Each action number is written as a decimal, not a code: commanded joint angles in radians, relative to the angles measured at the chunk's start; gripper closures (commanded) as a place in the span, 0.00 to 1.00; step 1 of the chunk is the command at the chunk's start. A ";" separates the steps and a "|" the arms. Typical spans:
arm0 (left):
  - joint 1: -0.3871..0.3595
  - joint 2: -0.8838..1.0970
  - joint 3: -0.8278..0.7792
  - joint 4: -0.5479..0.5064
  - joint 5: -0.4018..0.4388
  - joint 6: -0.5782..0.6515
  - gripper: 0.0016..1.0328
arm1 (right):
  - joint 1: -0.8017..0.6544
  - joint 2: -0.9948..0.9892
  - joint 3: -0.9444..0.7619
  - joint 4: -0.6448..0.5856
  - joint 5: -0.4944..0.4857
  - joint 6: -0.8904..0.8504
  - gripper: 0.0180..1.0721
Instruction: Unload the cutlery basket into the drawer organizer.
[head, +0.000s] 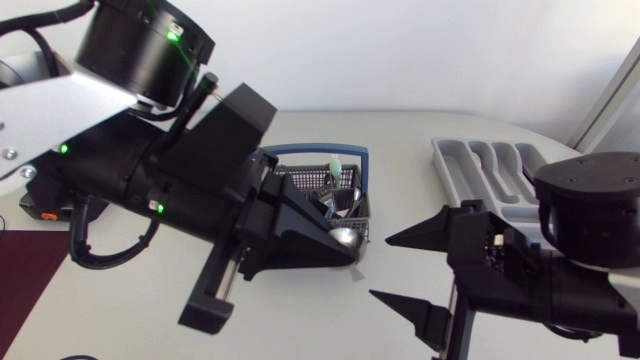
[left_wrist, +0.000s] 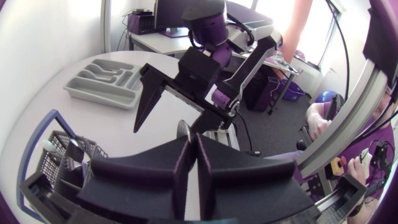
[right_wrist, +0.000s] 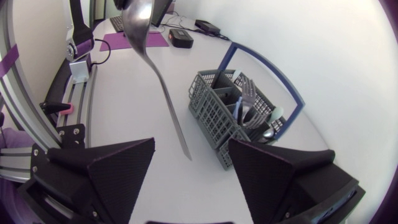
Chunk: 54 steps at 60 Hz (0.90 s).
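Spoon (right_wrist: 138, 22) pinched near bowl in closed left hand (left_wrist: 193, 146), handle hanging toward worktop. Right hand (right_wrist: 191, 143) spread wide, nothing held; handle tip just ahead of its gap. Organizer (head: 480, 165) at far right corner, nearer right arm.

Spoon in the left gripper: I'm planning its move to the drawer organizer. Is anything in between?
Yes: the right gripper, open, hangs above the table between the spoon, held in the left gripper, and the drawer organizer, near the straight path.
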 joint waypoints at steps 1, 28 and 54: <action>-0.021 0.025 0.025 -0.002 0.030 0.020 0.97 | 0.021 0.030 0.027 0.026 -0.026 0.016 0.23; -0.019 0.049 0.054 -0.019 0.045 0.017 0.97 | 0.050 0.116 0.001 0.085 -0.081 -0.023 0.82; 0.039 0.046 0.042 -0.026 0.062 0.020 0.96 | 0.057 0.115 -0.016 0.076 -0.100 -0.037 0.95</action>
